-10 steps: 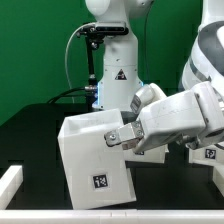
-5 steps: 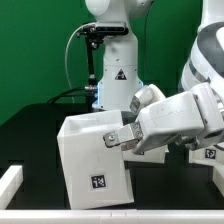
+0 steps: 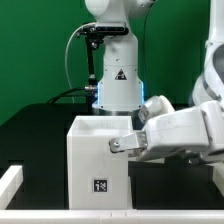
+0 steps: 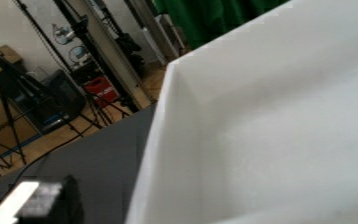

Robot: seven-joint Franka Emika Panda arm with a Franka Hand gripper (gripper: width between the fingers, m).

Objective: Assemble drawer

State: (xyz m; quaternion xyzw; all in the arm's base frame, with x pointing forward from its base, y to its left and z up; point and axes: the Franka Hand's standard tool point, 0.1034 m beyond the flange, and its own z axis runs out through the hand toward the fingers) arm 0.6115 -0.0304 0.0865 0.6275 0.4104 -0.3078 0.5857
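**Casing upright on the bench, tool at its upper corner**

A green curtain [image 3: 40, 50] hangs behind a black bench [image 3: 30, 130], and the arm's white base [image 3: 118, 75] stands at the back. In the middle of the bench the drawer's large white casing [image 3: 95, 160] stands upright with its open side facing up. Its bottom edge rests near the bench's front edge. A small black-and-white tag [image 3: 100, 185] sits low on the face turned toward the exterior camera.

The arm's white forearm [image 3: 185, 130] reaches in from the exterior view's right. The tool [image 3: 122, 145] grips the casing at its upper corner on that side. One grey finger lies flat against the outside of the wall just under the rim, and the other finger is hidden.

A white bar [image 3: 10, 182] lies at the bench's edge on the exterior view's left, well apart from the casing.

In the wrist view the casing's smooth wall [image 4: 265, 130] fills most of the picture, very close to the lens. A dark fingertip [image 4: 30, 200] shows beside it above the bench, with stands and tripods [image 4: 51, 70] in the background.
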